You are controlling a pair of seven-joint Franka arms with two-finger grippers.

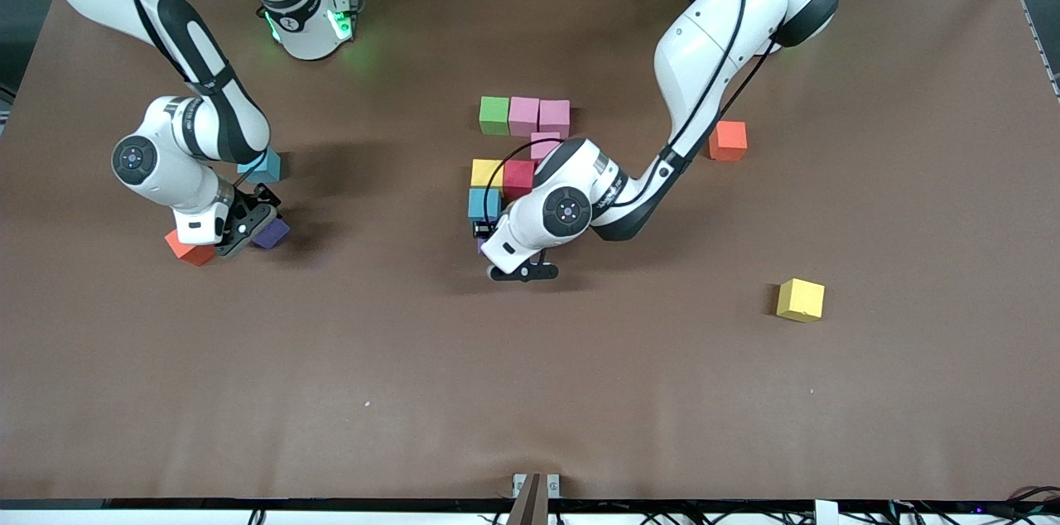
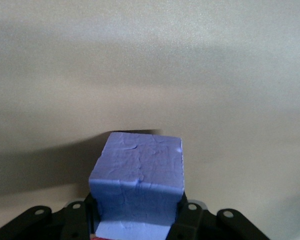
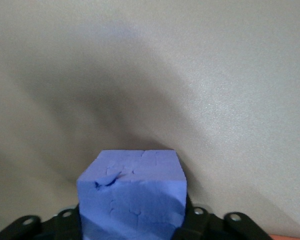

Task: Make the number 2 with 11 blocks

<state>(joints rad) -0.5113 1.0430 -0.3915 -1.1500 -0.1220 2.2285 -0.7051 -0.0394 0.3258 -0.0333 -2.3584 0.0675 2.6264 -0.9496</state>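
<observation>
The partly built number 2 lies mid-table: green (image 1: pixel 494 114) and two pink blocks (image 1: pixel 538 116) in a row, another pink (image 1: pixel 544 142), yellow (image 1: pixel 485 171), red (image 1: pixel 519 176) and light blue (image 1: pixel 482 203). My left gripper (image 1: pixel 487 243) (image 2: pixel 137 216) is low at the digit's end nearer the front camera, shut on a purple block (image 2: pixel 137 170) that its hand almost hides from the front. Toward the right arm's end, my right gripper (image 1: pixel 262 228) (image 3: pixel 132 221) is down at the table, with a second purple block (image 1: pixel 274 234) (image 3: pixel 132 187) filling its fingers.
An orange-red block (image 1: pixel 190 249) and a light blue block (image 1: pixel 264 167) lie close beside the right gripper. Toward the left arm's end lie a loose orange block (image 1: pixel 727 140) and, nearer the front camera, a yellow one (image 1: pixel 801 299).
</observation>
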